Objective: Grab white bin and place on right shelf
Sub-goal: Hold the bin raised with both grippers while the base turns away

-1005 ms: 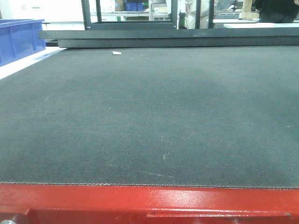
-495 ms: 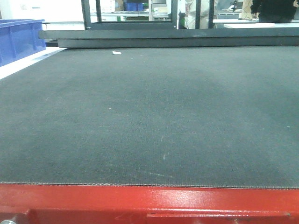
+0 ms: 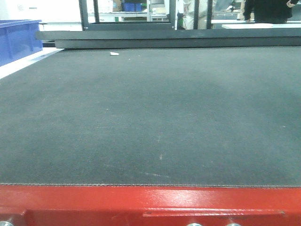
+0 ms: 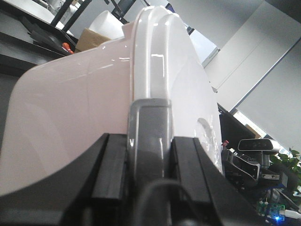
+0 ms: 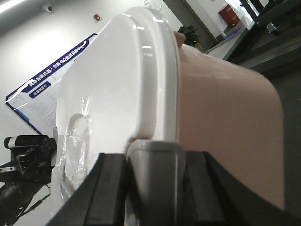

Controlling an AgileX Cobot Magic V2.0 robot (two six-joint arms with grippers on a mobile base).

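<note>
left hand and right hand each clench a grey clip at opposite ends of the white bin, likely sharing its weight; it hangs between them, absent from the worktop

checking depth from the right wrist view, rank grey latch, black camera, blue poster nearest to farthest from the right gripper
1. grey latch on the white bin, inside the right gripper
2. black camera, lower left
3. blue poster, far wall, upper left

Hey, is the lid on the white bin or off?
On: in both wrist views the lid sits flush over the rim of the white bin.
</note>
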